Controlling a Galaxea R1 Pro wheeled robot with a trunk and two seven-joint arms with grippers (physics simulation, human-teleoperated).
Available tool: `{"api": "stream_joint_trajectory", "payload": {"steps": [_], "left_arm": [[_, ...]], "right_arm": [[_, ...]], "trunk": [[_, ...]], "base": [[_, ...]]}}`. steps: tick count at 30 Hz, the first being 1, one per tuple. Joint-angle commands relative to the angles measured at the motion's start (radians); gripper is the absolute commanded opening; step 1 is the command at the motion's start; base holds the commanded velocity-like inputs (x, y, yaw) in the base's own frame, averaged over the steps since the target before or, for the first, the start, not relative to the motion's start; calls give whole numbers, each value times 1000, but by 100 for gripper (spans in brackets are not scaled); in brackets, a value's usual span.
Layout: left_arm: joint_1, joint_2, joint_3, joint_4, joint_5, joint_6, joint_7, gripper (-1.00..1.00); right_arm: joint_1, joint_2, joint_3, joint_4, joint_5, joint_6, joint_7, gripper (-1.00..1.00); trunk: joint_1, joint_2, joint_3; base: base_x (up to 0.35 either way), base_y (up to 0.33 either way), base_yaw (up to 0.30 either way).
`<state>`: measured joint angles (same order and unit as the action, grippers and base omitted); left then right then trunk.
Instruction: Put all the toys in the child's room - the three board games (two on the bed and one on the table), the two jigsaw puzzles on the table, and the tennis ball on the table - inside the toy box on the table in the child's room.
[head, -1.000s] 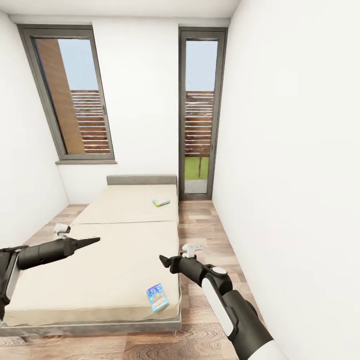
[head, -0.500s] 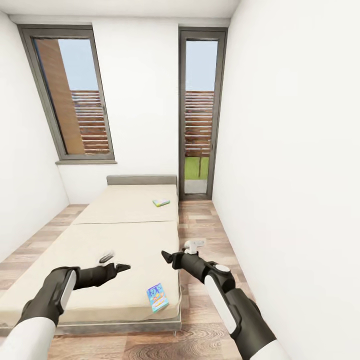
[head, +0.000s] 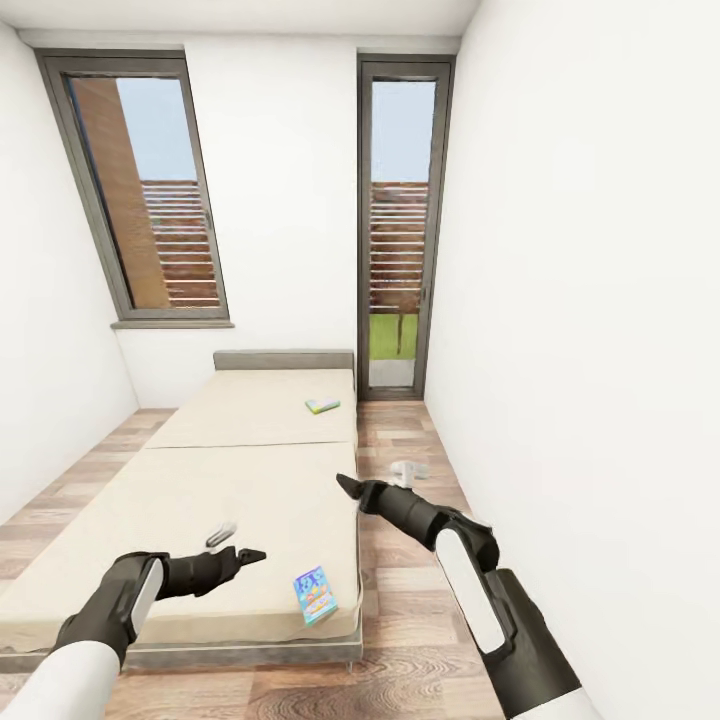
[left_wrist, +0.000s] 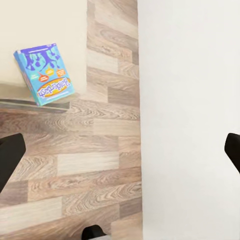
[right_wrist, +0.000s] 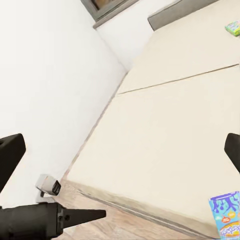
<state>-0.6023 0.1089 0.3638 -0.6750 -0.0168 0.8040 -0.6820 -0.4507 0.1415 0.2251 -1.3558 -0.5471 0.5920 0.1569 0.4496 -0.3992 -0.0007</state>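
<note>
Standing at the foot of the bed (head: 200, 500), I see from the head view the blue board game (head: 315, 595) lying flat near the mattress's near corner on the robot's right, close to the edge, and a second, green-edged board game (head: 322, 405) lying far up by the headboard (head: 283, 360). The left gripper (head: 250, 553) hangs over the mattress just beside the blue box; the right gripper (head: 346, 486) hovers near the bed's side edge. From here both sets of fingers look drawn to a point, though I cannot tell their gap for sure.

From the left wrist view, the blue box (left_wrist: 45, 75) sits at the mattress corner above the wood floor (left_wrist: 90, 165), and the dark fingers (left_wrist: 10, 157) stand wide at either side, holding nothing.

From the right wrist view, the fingers (right_wrist: 11, 155) are likewise spread wide and empty, with the blue box (right_wrist: 225, 215) at the near corner and the green-edged one (right_wrist: 233, 27) far off.

I'd judge the box light, stiff cardboard with a slick printed face; pinching its overhanging edge across the thin side seems safest, since the soft mattress would give under a push.
</note>
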Motion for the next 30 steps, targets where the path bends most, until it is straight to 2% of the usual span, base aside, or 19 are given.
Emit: {"api": "stream_joint_trajectory", "payload": {"steps": [1,3,5,12,20,26,28,30], "left_arm": [[-1,-1,4,1,-1,5,-4,100],[-1,-1,4,3,2,0,-4,100],[-1,-1,5,4,4,-2,-4,100],[-1,-2,24,62,17,-34,-3,100],[-1,0,107,212,42,-145,-3,100],[-1,3,174,240,45,-160,-4,100],[-1,2,216,245,45,-163,-10,100],[-1,0,240,258,45,-172,-9,100]], "right_arm": [[0,0,-7,-3,-21,12,2,100],[1,0,-20,-7,-83,30,2,100],[1,0,-24,-9,-109,37,2,100],[1,0,-31,-7,-135,40,3,100],[1,0,-30,-8,-140,38,9,100],[1,-1,-34,-9,-140,39,11,100],[2,-2,-42,-9,-144,40,12,100],[2,-2,-46,-10,-150,42,13,100]], "trunk": [[0,-1,0],[4,-8,-4],[12,-22,-10],[39,-71,-32],[69,-127,-57],[92,-169,-76],[100,-183,-82],[108,-197,-88]], "base": [[0,0,0],[0,0,0],[0,0,0],[0,0,0],[0,0,0],[0,0,0],[0,0,0],[0,0,0]]}}
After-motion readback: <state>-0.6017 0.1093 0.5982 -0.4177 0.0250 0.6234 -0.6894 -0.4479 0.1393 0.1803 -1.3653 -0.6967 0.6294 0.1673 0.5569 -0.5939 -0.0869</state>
